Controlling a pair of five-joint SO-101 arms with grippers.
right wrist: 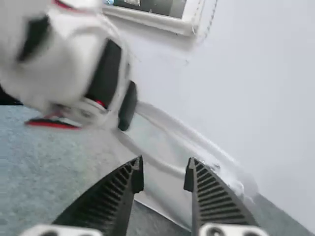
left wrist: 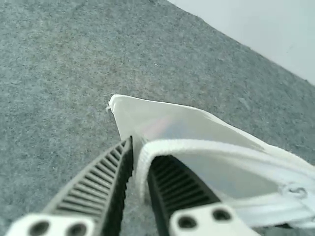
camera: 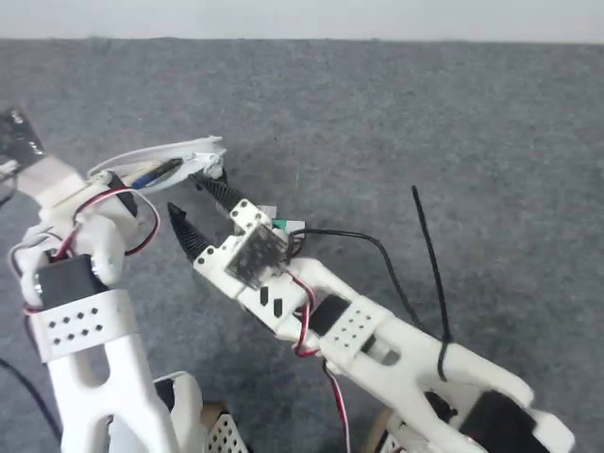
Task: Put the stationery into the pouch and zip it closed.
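Left claw (left wrist: 141, 150) pinching pouch (left wrist: 197, 129) rim, right claw (right wrist: 165, 168) parted

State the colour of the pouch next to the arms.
The pouch is white and slightly see-through. It shows best in the left wrist view.

The pouch (left wrist: 197, 132) is smooth, faintly glossy plastic with a cloth-like rim, the bench (left wrist: 59, 73) is rough matt carpet, and the left claw (left wrist: 139, 157) and right claw (right wrist: 165, 169) have ribbed matt black plastic fingers.
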